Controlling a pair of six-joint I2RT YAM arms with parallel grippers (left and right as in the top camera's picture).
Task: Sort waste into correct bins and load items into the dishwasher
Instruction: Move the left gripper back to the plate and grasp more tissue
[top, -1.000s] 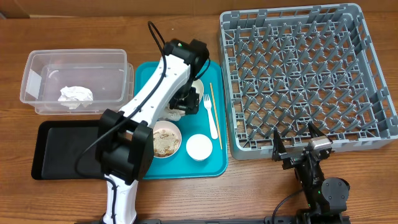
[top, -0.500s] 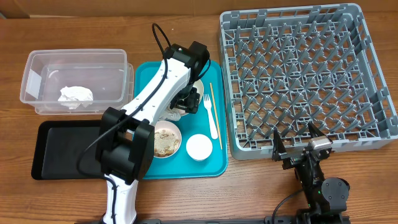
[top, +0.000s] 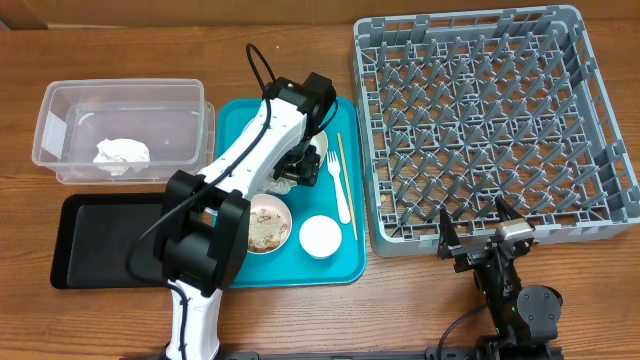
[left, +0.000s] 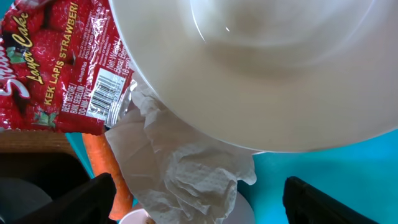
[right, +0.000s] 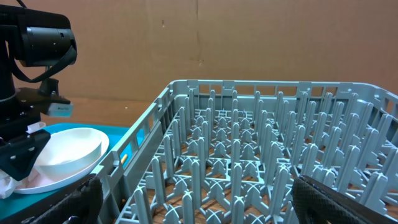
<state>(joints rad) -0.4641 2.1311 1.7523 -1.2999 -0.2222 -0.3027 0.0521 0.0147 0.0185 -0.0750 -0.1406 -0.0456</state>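
While the left gripper (left: 202, 202) hangs over the flat teal plastic tray (left: 323, 168) with its two dark fingers spread wide and nothing between them, the crumpled white paper napkin (left: 186, 168) lies directly below. It looks like the target of this waste-sorting step.

To do it well, the fingers should drop straight down and pinch the bunched middle of the napkin, not its thin edge. The round white bowl (left: 267, 68) at 12 o'clock of the napkin overlaps its upper fold, so a slow lift would let the paper slide free without dragging the dish. The small orange carrot (left: 102, 162) touches the napkin at 8 o'clock and the crumpled red wrapper (left: 56, 68) sits at 10 o'clock. A closing finger could catch either one. The clear rectangular plastic tub (top: 60, 100) at 10 o'clock of the table already holds a white paper wad (top: 122, 153), which makes it the probable destination.

The napkin is soft, creased and easily squashed. The wrapper is glossy, crinkled film — slippery, I would guess. The carrot is smooth and slender, and the bowl is hard and shiny.

At 5 o'clock of the table the right gripper (top: 478, 235) rests with fingers apart and empty, facing the square grey plastic dish rack (top: 480, 110).
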